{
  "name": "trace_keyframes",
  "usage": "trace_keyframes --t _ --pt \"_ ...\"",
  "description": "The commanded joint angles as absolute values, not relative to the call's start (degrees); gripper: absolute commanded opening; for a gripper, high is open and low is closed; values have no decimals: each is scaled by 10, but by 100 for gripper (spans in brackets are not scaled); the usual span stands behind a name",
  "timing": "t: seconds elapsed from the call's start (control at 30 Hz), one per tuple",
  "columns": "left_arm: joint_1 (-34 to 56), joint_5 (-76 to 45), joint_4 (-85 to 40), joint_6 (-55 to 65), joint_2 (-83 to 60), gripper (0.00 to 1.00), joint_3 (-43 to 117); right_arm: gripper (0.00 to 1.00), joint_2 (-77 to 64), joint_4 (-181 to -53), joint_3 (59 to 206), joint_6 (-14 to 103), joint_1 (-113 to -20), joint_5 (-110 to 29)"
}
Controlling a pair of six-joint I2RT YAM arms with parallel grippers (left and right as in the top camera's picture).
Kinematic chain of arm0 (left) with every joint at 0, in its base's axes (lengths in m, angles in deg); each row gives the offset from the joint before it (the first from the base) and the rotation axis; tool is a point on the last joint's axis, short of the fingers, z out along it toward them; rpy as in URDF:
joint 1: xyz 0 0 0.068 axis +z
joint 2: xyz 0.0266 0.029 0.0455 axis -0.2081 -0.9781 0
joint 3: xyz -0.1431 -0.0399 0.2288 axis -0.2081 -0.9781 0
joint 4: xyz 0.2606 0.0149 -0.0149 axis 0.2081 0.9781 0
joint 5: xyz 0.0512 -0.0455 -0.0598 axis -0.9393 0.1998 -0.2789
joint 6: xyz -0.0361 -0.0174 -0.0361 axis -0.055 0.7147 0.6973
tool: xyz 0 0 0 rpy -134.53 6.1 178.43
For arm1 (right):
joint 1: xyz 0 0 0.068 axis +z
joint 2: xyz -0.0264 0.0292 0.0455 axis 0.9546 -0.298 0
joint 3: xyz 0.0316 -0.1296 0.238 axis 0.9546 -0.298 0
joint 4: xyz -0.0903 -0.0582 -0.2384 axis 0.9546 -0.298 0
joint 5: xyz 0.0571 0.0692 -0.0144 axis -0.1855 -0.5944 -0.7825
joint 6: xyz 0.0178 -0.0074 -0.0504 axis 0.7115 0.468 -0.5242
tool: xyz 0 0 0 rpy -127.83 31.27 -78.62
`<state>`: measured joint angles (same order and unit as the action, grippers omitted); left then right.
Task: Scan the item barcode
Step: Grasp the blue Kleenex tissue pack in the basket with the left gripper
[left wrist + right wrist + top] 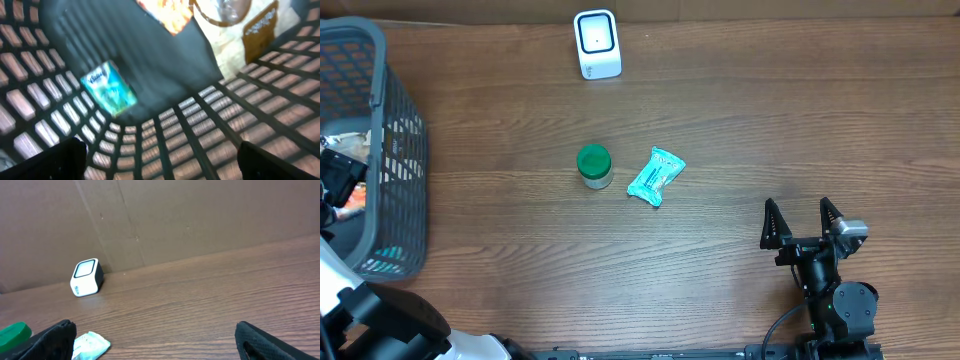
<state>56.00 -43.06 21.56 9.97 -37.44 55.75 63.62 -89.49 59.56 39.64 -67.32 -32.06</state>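
The white barcode scanner stands at the table's far edge, and it shows too in the right wrist view. My left gripper is open inside the grey basket, above its solid floor, with nothing between its fingers. Just beyond it in the basket lie a teal packet, a white and brown bag and an orange packet. My right gripper stands open and empty near the front right of the table, pointing toward the far wall.
A green-lidded jar and a teal wrapped packet lie side by side mid-table, left of and beyond the right gripper. A cardboard wall backs the table. The basket sits at the left edge.
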Motion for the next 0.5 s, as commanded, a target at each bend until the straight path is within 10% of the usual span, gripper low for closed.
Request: trace_keyframes --t 0.0,0.47 --pt "560 -442 206 85 -373 100 514 100 642 -891 590 392 -671 -319" --pt "567 -436 175 88 -373 95 479 100 642 -891 590 392 -671 -319"
